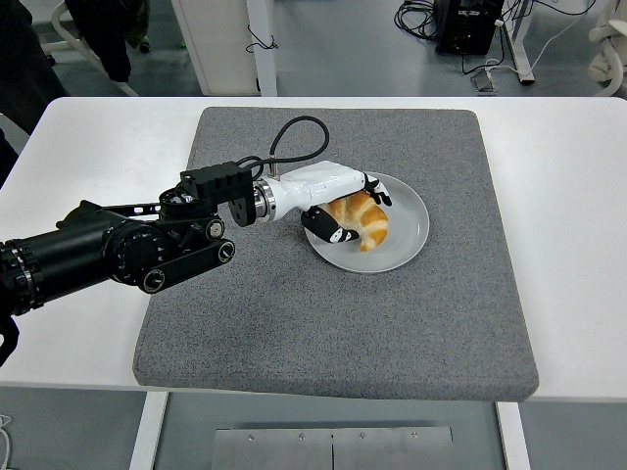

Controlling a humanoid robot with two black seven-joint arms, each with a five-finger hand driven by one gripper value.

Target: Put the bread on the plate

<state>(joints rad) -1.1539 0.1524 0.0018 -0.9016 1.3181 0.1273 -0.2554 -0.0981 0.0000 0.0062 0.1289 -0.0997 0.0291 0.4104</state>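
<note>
Under your left hand's curled fingers sits the golden-brown curved croissant point(361, 217), lying on the round pale grey plate point(407, 227), toward the plate's left half. You have your white-shelled left hand point(338, 204) wrapped around that bread: the black-tipped fingers point(376, 191) arch over its far side while the thumb presses in from the near side, so the croissant is pinched between them and its lower end pokes out past the hand toward the plate's centre. Whether the bread's underside bears fully on the plate or is only just touching it you cannot tell from this angle. Behind the hand, your wrist joins a black forearm point(118, 250) that runs back to the left, low over the surface, with a black cable point(294, 127) looping up from the wrist. Beneath the plate and your arm lies the square dark grey felt mat point(333, 323), which covers the middle of the white table point(578, 245). Beyond the hand, past the table's far edge, you can see a grey floor with cables and the legs of other furniture.
</note>
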